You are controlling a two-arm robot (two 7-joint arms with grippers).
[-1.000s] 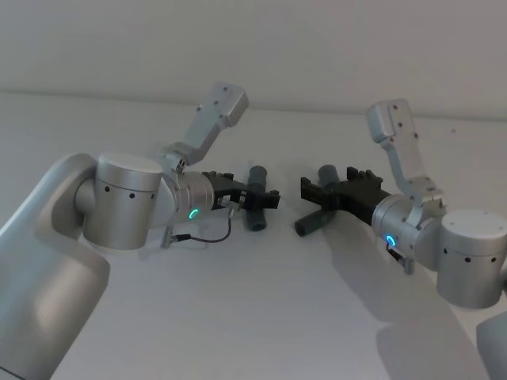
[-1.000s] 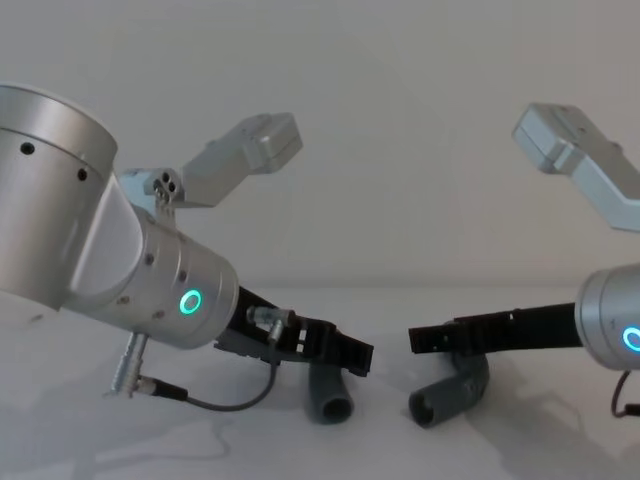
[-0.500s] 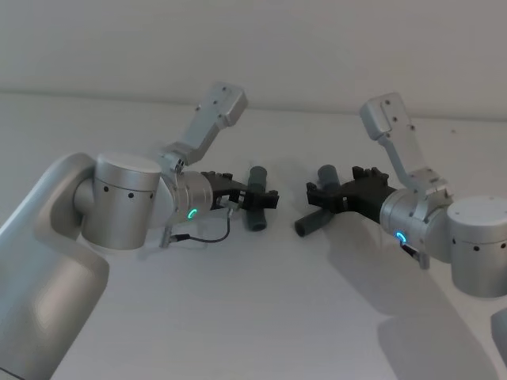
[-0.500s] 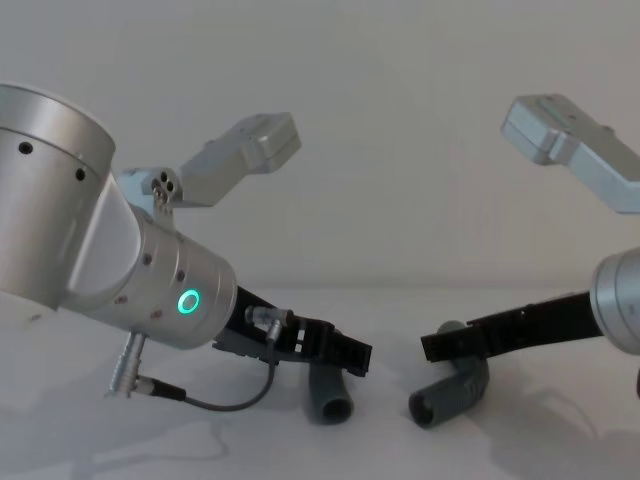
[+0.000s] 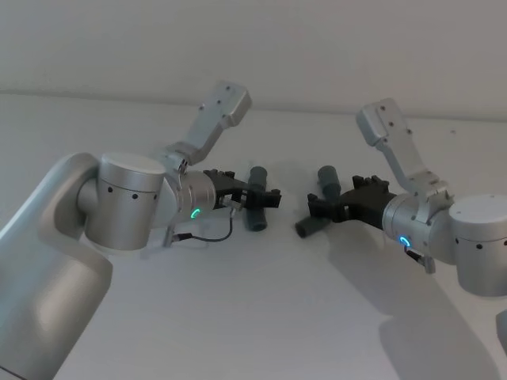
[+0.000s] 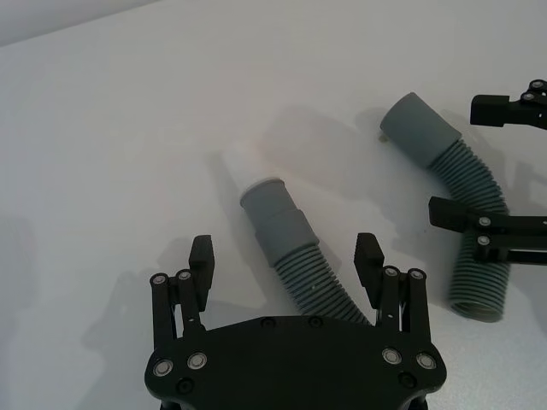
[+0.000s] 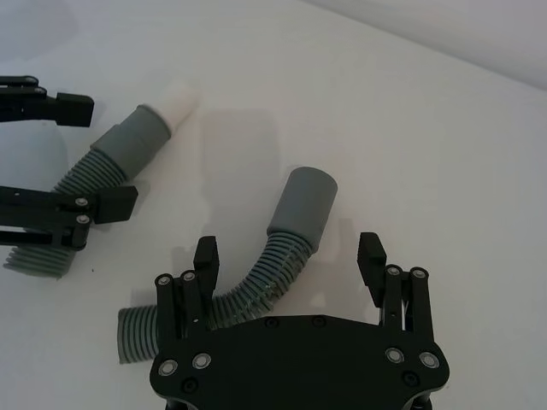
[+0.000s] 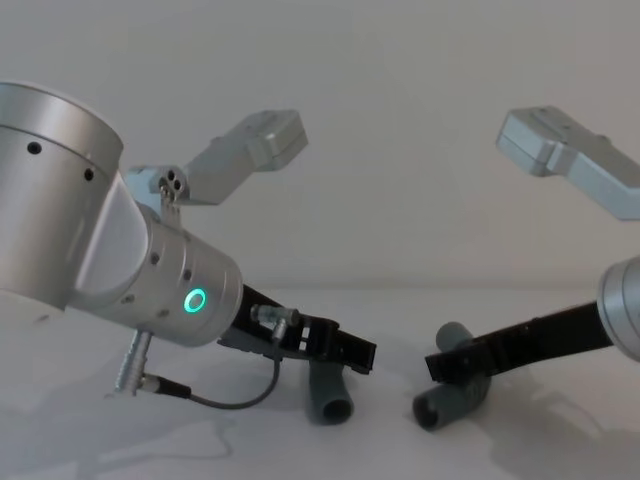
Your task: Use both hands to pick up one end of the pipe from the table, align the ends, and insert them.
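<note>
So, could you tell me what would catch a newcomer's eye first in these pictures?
The bulky silver left arm at near left and right arm at near right, each with a glowing ring, reach toward the middle of the white table. There the open left hand straddles the left pipe and the open right hand straddles the right pipe, the two grey ribbed pieces lying apart.

Left pipe piece point(image 6: 295, 248) and right pipe piece point(image 7: 295, 213) — matt grey plastic, ribbed middles, smooth ends. Counter point(image 5: 261, 317) matt white. Left claw point(image 6: 285, 252), right claw point(image 7: 288, 250) — matt black plastic.
</note>
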